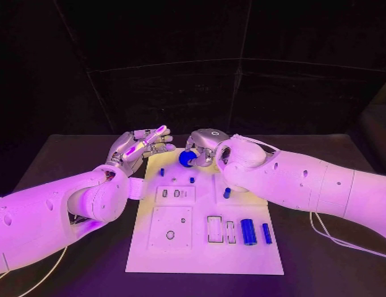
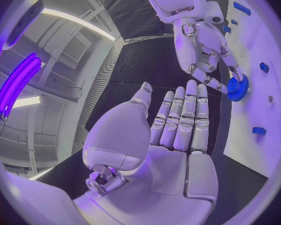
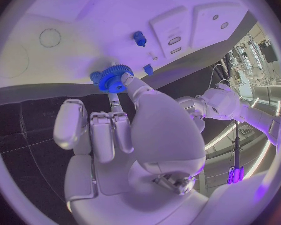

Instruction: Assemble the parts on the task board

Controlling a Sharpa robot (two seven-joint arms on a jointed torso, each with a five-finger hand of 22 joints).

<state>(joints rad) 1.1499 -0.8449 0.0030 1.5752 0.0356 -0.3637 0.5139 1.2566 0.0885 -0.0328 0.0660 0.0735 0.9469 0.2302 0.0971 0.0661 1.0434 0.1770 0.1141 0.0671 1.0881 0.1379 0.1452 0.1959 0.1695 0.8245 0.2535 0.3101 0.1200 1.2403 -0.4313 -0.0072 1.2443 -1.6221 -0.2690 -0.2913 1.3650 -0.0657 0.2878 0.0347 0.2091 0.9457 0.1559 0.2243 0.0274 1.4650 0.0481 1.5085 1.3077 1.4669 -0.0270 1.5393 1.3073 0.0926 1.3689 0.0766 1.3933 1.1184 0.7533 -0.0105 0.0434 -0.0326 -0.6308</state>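
Right hand (image 1: 207,147) pinches a blue gear (image 1: 188,158) between its fingertips at the far end of the white board (image 1: 148,250), just above the board's edge. Judging from the wrist views, the hold is only on the gear's rim and hub, with the other fingers curled beside it, so the gear could tilt or slip out as it is lowered. If it meets its post off-centre, it could jam or skid across the board. A small blue peg (image 3: 139,38) stands in the board close to the gear, and a careless move could knock it. I cannot tell which spot the gear is meant for.

The left hand (image 1: 140,146) hovers beside the board's far left corner with nothing in it, palm flat and fingers stretched out straight, lying close side by side. It sits near the right hand, so the two could bump if either swings inward.

Other blue parts wait on the board: a thick cylinder (image 1: 247,231) and a thinner rod (image 1: 267,232) lying side by side near its right edge, and another short piece (image 1: 227,193) further up, next to the right arm. The board itself lies loose-looking on the dark desk (image 1: 326,272), and a hard press could shift it.
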